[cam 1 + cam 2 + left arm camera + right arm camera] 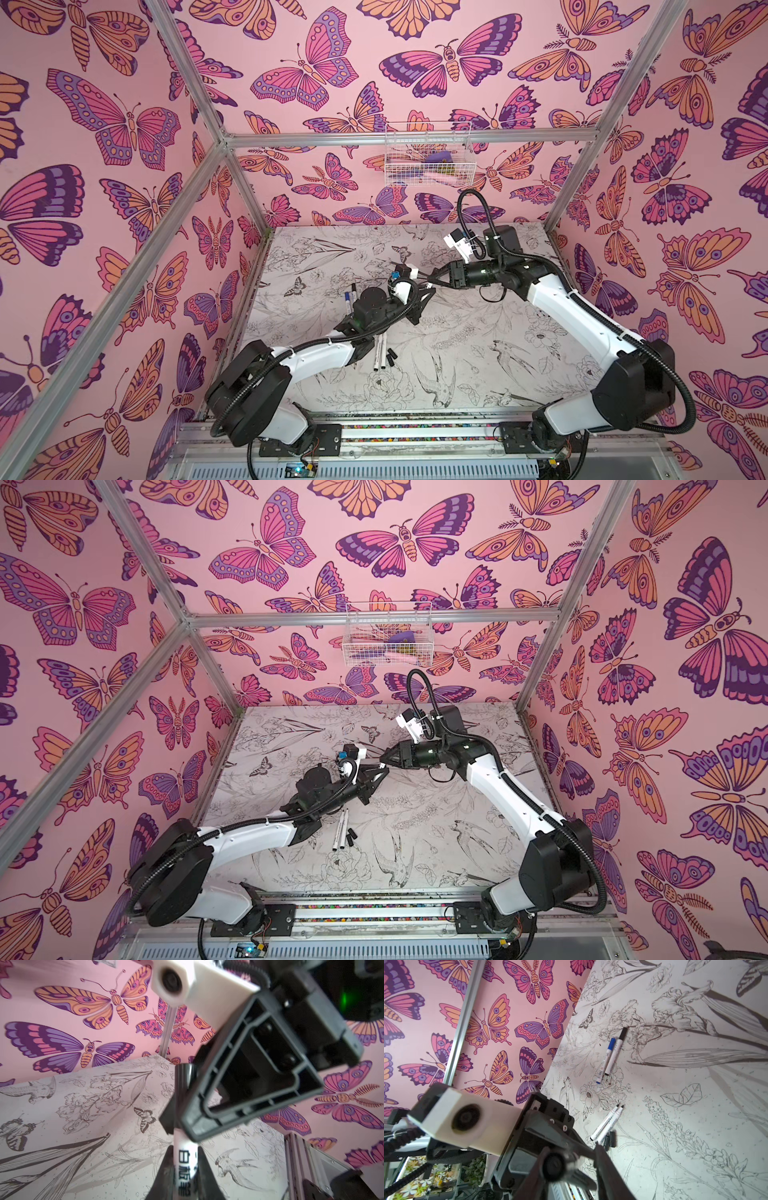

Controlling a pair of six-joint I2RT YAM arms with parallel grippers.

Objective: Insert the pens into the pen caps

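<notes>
One pen (186,1167), black cap (185,1076) on its tip, is clamped in the left end effector (185,1148) above the middle of the table (498,353). Right end effector (430,278) straddles that cap, jaws slightly apart. Two uncapped pens (607,1124) lie front-left.

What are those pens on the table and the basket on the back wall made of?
The pens look like smooth plastic: glossy white barrels with printed text. The basket is probably white-coated metal wire, judging by its thin open grid.
</notes>
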